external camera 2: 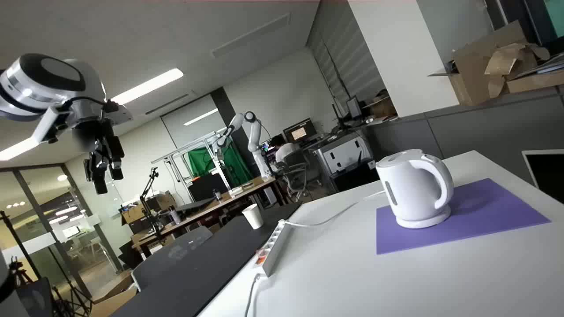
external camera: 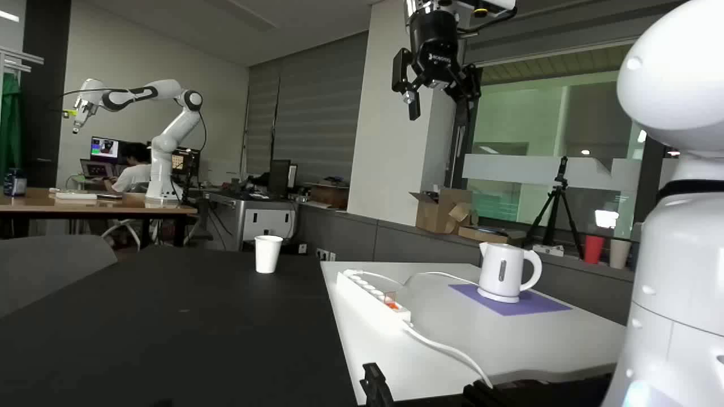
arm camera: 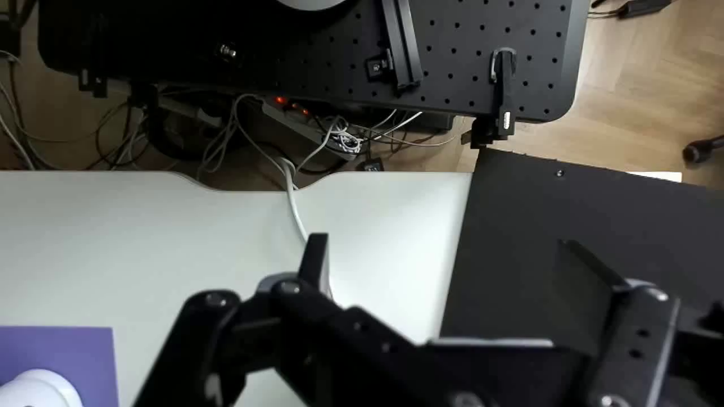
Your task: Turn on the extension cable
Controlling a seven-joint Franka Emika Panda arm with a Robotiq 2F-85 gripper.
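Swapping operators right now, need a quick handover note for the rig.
Gripper: hangs high above the tables; jaws open, nothing between them.
Extension cable: on the white table, beside the black table; orange switch at one end.
Done: nothing I can confirm; switch position unreadable.
Left: probably lower to the switch and press it, if off.

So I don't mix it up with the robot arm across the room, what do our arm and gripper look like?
The arm is white, with rounded segments and a black band. The gripper is black, with jointed fingers, silvery spots at their joints, and pale ROBOTIQ lettering on its body. A black cable loops out above it.
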